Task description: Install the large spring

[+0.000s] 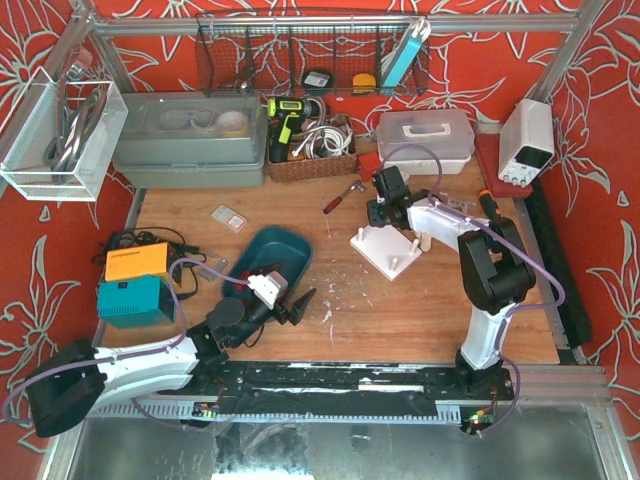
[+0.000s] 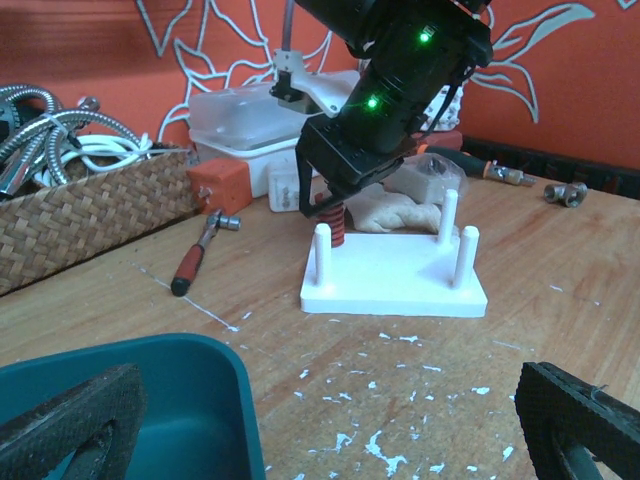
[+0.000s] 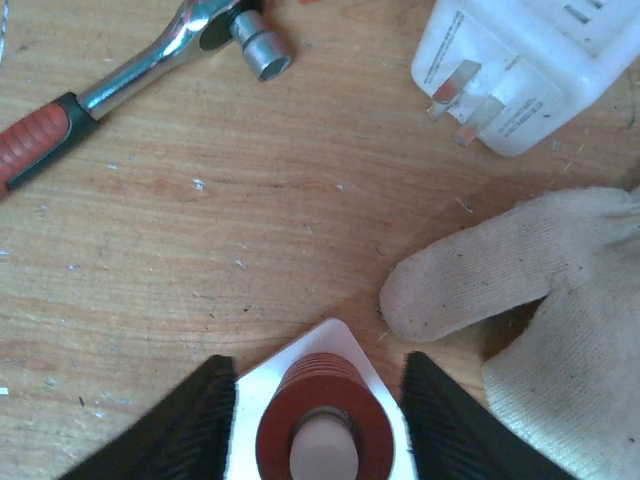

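The large spring [image 3: 300, 405] sits over the peg [image 3: 322, 455] at one corner of the white peg plate [image 1: 392, 252], right of the desk's [image 1: 430, 310] middle and toward its far edge. The right tool [image 3: 318, 372] stands spread either side of it (a sliver of plate shows between, so no pinch). The left tool [image 1: 297, 306] gapes wide and empty. The spring is probably light, stiff sideways and springy lengthwise. It is best pinched across its middle coils.

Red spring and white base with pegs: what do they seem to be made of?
The red spring: probably metal with matte red paint, judging by its flat stacked coils. The white base: likely plastic, perhaps printed; uniform matte white, pegs the same.
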